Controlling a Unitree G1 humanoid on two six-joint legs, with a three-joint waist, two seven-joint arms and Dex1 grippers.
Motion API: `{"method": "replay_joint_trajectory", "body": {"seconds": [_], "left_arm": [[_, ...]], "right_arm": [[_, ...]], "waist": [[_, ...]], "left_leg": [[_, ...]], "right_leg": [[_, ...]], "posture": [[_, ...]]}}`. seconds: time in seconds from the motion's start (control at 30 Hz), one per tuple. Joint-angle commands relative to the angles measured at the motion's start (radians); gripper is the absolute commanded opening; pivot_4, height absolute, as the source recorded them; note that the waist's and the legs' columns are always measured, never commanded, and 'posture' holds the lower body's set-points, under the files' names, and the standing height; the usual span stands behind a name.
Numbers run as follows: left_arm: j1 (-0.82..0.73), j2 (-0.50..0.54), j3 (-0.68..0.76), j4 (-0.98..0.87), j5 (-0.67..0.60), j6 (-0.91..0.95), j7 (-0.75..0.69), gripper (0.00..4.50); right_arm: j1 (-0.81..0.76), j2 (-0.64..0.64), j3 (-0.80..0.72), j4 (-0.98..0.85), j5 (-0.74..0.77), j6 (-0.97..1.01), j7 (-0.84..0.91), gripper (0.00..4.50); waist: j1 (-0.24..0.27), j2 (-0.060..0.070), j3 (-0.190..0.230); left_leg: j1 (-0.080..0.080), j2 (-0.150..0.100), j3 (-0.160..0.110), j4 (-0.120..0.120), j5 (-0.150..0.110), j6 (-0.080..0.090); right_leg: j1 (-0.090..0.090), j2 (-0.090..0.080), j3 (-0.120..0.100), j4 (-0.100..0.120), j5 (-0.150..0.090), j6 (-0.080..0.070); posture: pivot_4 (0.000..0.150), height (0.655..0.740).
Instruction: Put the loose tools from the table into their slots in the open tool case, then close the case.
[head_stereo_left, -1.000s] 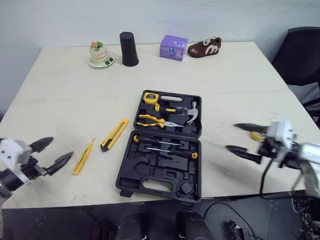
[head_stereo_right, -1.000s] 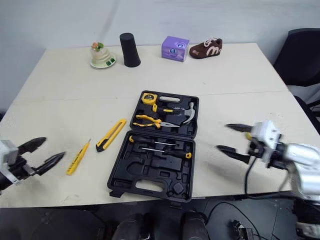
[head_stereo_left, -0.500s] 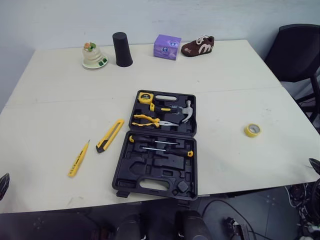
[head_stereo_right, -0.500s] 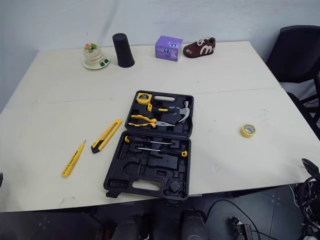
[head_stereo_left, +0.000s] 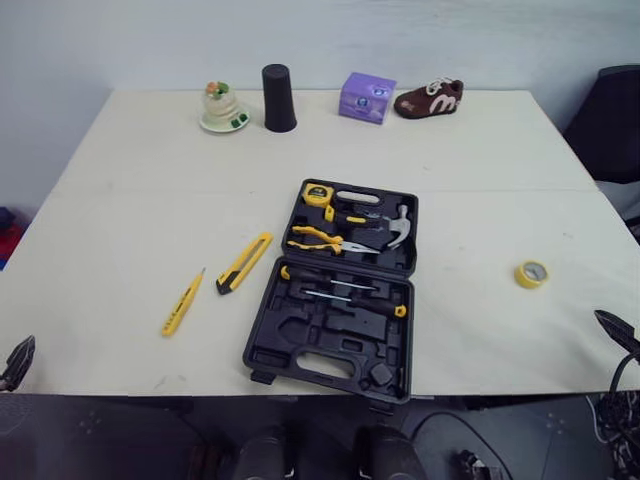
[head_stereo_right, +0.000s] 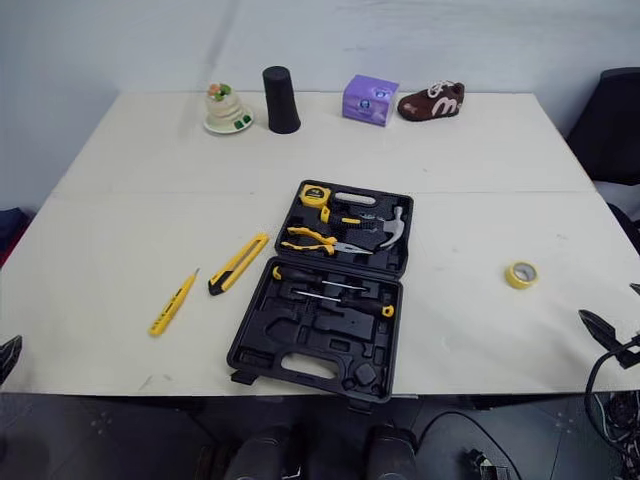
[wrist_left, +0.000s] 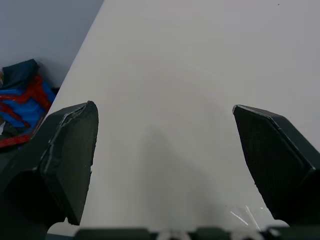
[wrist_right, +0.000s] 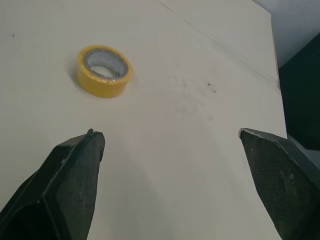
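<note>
The open black tool case (head_stereo_left: 335, 290) lies mid-table, holding a tape measure (head_stereo_left: 318, 193), pliers (head_stereo_left: 315, 238), a hammer (head_stereo_left: 395, 228) and screwdrivers (head_stereo_left: 340, 292). Left of it lie a yellow utility knife (head_stereo_left: 245, 262) and a thin yellow tester pen (head_stereo_left: 182, 303). A yellow tape roll (head_stereo_left: 531, 274) sits to the case's right. My left gripper (wrist_left: 162, 107) is open over bare table at the front left edge. My right gripper (wrist_right: 170, 132) is open at the front right edge, a little short of the tape roll (wrist_right: 104, 70). Both hold nothing.
Along the far edge stand a small figurine (head_stereo_left: 222, 107), a black cup (head_stereo_left: 278, 98), a purple box (head_stereo_left: 366, 97) and a brown shoe (head_stereo_left: 429, 98). A black chair (head_stereo_left: 610, 120) is off the right side. A red and blue thing (wrist_left: 20, 100) lies on the floor beyond the left edge.
Both grippers have pulled back from over the front of the table to its edges, uncovering the tape roll. The camera has shifted; the tools and case have not moved.
</note>
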Motion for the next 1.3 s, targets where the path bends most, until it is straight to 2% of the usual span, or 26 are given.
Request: {"method": "replay_joint_trajectory", "body": {"seconds": [0.03, 0.23, 0.33, 0.47, 0.57, 0.73, 0.83, 0.97, 1.3], "left_arm": [[-0.008, 0.03, 0.009, -0.004, -0.003, -0.011, -0.009, 4.5], [-0.018, 0.041, -0.021, -0.105, -0.036, 0.022, -0.049, 4.5], [-0.02, 0.052, -0.076, -0.257, -0.068, 0.093, -0.075, 4.5], [-0.022, 0.111, -0.162, -0.445, -0.14, 0.262, -0.128, 4.5], [-0.037, 0.157, -0.203, -0.518, -0.186, 0.365, -0.154, 4.5], [-0.035, 0.242, -0.262, -0.558, -0.141, 0.573, -0.078, 4.5], [-0.044, 0.209, -0.27, -0.606, -0.167, 0.681, -0.004, 4.5], [-0.071, 0.144, -0.333, -0.692, -0.181, 0.747, 0.059, 4.5], [-0.176, 0.097, -0.415, -0.651, -0.098, 0.856, 0.204, 4.5]], "right_arm": [[0.021, 0.007, -0.013, -0.043, 0.021, 0.002, -0.005, 4.47], [0.041, 0.053, 0.011, -0.246, 0.093, 0.048, 0.063, 4.47], [0.042, 0.094, 0.052, -0.467, 0.2, 0.142, 0.102, 4.47], [0.046, 0.143, 0.129, -0.699, 0.263, 0.201, 0.126, 4.47], [0.04, 0.157, 0.171, -0.809, 0.304, 0.258, 0.134, 4.47], [-0.012, 0.175, 0.249, -0.934, 0.395, 0.331, 0.188, 4.47], [-0.023, 0.184, 0.302, -1.022, 0.42, 0.366, 0.208, 4.47], [-0.076, 0.233, 0.36, -1.032, 0.38, 0.334, 0.219, 4.47], [-0.089, 0.235, 0.377, -0.972, 0.342, 0.346, 0.252, 4.47]], "waist": [[0.006, 0.0, 0.0], [0.013, 0.001, 0.001], [0.014, 0.001, 0.001], [0.017, 0.001, 0.001], [0.019, 0.002, 0.002], [0.015, 0.004, 0.005], [0.015, 0.003, 0.006], [0.017, 0.001, 0.007], [0.03, -0.002, 0.009]], "left_leg": [[0.0, 0.001, 0.0, 0.0, 0.0, -0.001], [0.0, 0.003, 0.001, -0.002, 0.0, -0.003], [0.0, 0.003, 0.002, -0.002, 0.0, -0.004], [0.0, 0.004, 0.002, -0.002, 0.0, -0.004], [0.0, 0.003, 0.002, -0.002, 0.002, -0.005], [0.0, 0.003, 0.003, -0.002, 0.005, -0.002], [0.0, 0.005, 0.005, -0.003, 0.005, -0.002], [-0.001, 0.006, 0.006, -0.003, 0.005, -0.004], [-0.001, 0.006, 0.012, -0.002, 0.006, -0.005]], "right_leg": [[0.0, 0.001, 0.0, -0.001, 0.0, 0.0], [-0.002, 0.003, 0.0, 0.0, -0.001, -0.002], [-0.002, 0.004, 0.001, 0.0, -0.001, -0.002], [-0.002, 0.004, 0.002, 0.002, -0.001, -0.002], [-0.002, 0.004, 0.002, 0.001, -0.001, -0.002], [-0.003, 0.006, 0.003, 0.0, -0.001, -0.002], [-0.004, 0.008, 0.006, 0.001, -0.001, -0.002], [-0.006, 0.012, 0.011, 0.001, -0.001, -0.002], [-0.013, 0.016, 0.02, 0.006, -0.001, -0.002]], "posture": [[0.15, 0.74], [0.15, 0.74], [0.15, 0.74], [0.15, 0.74], [0.15, 0.74], [0.15, 0.74], [0.15, 0.74], [0.15, 0.74], [0.15, 0.74]]}}
